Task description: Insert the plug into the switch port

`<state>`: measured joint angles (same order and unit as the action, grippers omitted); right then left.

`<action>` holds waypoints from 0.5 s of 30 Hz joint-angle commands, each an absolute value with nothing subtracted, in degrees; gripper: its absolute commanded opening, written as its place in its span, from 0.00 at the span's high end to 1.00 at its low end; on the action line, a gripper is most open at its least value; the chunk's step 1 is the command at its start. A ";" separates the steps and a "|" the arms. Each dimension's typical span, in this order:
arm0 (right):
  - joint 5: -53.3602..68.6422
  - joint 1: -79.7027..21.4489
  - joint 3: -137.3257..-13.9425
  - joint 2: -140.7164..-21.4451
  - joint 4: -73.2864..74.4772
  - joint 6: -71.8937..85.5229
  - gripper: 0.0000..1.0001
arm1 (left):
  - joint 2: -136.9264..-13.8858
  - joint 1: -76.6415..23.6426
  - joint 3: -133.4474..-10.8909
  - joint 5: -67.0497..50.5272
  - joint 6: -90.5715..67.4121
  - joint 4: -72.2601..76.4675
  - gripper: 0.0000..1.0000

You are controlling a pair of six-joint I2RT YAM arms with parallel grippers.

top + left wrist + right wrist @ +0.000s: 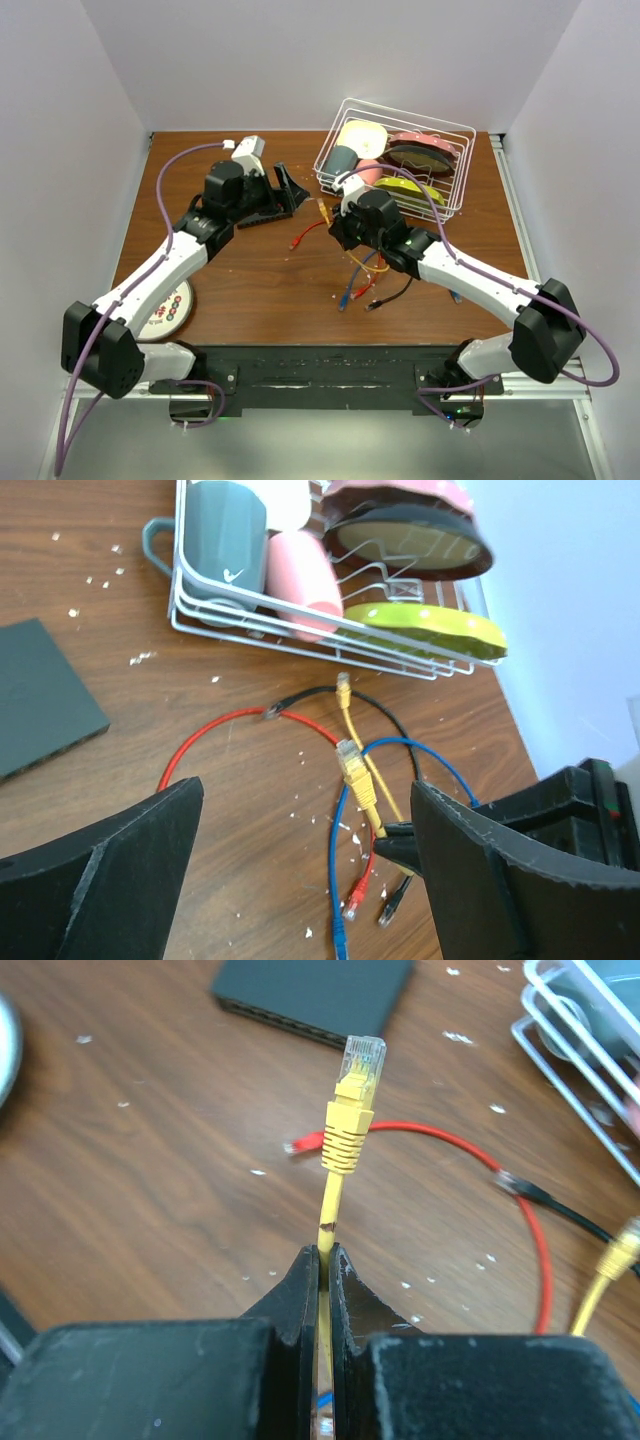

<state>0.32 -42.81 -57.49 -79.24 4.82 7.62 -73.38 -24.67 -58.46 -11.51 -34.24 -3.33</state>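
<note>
The switch [315,995] is a flat matte-black box on the wooden table, its row of sockets along the edge facing my right gripper; it also shows as the switch [293,186] and the switch [40,695]. My right gripper [325,1255] is shut on a yellow cable a short way behind the plug [355,1090]. The plug is clear-tipped and yellow, held above the table, pointing toward the switch and apart from it. In the left wrist view the plug [350,760] rises from the right gripper's fingertips [405,842]. My left gripper [310,870] stands open beside the switch, holding nothing.
A white wire dish basket [335,180] with cups and plates stands at the back right. Loose red [215,725], blue [340,860] and black [385,715] cables lie mid-table, with a second yellow plug [620,1255]. A round coaster [168,308] lies front left.
</note>
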 commanded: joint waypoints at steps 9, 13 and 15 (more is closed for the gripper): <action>-21.35 -50.71 -64.69 -79.01 8.35 4.22 1.00 | -80.95 -31.98 -72.15 -0.89 -35.86 -17.04 0.20; -22.94 -52.20 -64.95 -79.36 8.53 4.13 1.00 | -81.39 -32.78 -73.65 -0.18 -36.56 -17.23 0.21; -23.55 -52.47 -64.95 -79.28 8.35 4.04 1.00 | -81.56 -33.05 -73.57 -0.18 -36.91 -17.05 0.22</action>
<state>-19.05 -51.77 -62.28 -79.40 8.51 5.34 -81.73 -32.51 -70.87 -2.04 -35.42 -16.58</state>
